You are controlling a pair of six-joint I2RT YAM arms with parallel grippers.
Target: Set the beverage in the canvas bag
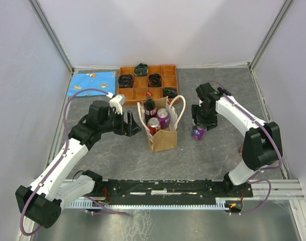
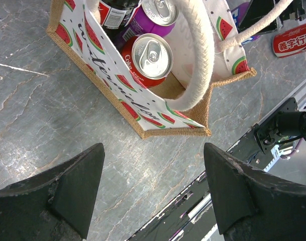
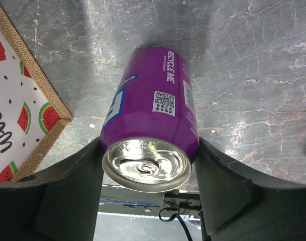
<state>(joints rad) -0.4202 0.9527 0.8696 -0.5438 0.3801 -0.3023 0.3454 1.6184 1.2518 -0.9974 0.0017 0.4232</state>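
The tan canvas bag (image 1: 164,139) with white loop handles stands upright mid-table. It holds a red can (image 1: 154,125), a purple can (image 1: 163,116) and a dark bottle (image 1: 149,106). In the left wrist view the bag (image 2: 142,108) has a watermelon print, and the red can (image 2: 150,55) shows inside. A second purple can (image 1: 198,132) stands on the table to the bag's right. My right gripper (image 1: 201,123) is shut on this can (image 3: 153,110) near its top, one finger on each side (image 3: 150,175). My left gripper (image 1: 130,123) is open and empty just left of the bag (image 2: 153,191).
A wooden compartment tray (image 1: 126,91) with dark bundles sits at the back. A blue patterned cloth (image 1: 92,83) lies at the back left. A red labelled object (image 2: 293,42) lies at the far right. A black rail (image 1: 168,188) runs along the near edge.
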